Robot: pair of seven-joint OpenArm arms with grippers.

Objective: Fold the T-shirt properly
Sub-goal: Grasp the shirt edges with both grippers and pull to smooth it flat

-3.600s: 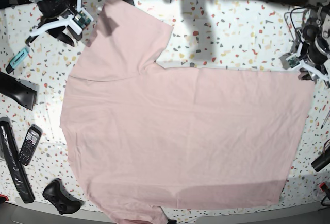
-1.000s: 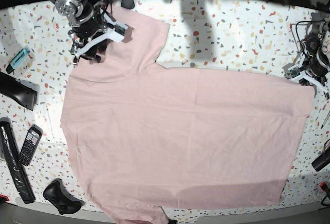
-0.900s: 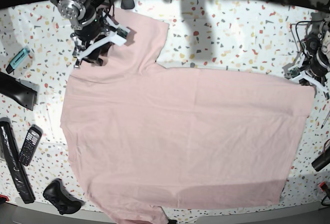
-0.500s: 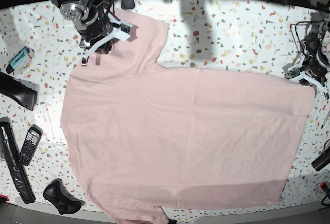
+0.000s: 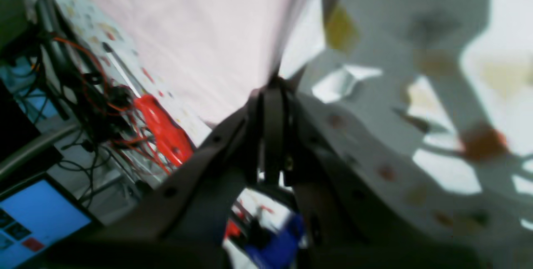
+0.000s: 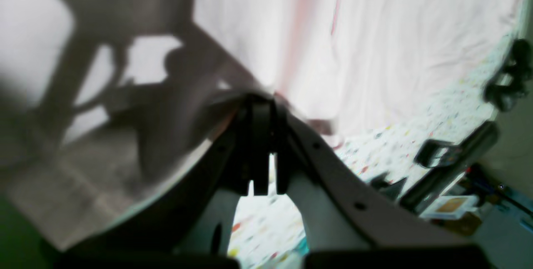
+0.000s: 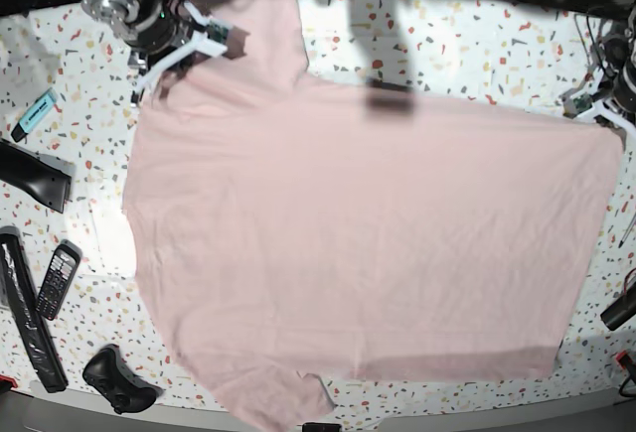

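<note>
T-shirt (image 7: 368,243) spread flat; phone (image 7: 57,280), marker (image 7: 34,114), controller (image 7: 117,380) lie beside.

A robotics lab: terrazzo table (image 7: 457,55), tangled cables (image 5: 95,94), blue monitor (image 5: 37,210).

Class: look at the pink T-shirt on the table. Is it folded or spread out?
Spread out: the T-shirt lies open in one layer across the table, body and both sleeves showing, with no fold made yet.

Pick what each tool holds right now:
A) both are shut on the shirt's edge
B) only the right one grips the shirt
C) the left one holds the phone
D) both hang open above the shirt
A: the left tool and the right tool each pinch the pink shirt at its far edge.
</note>
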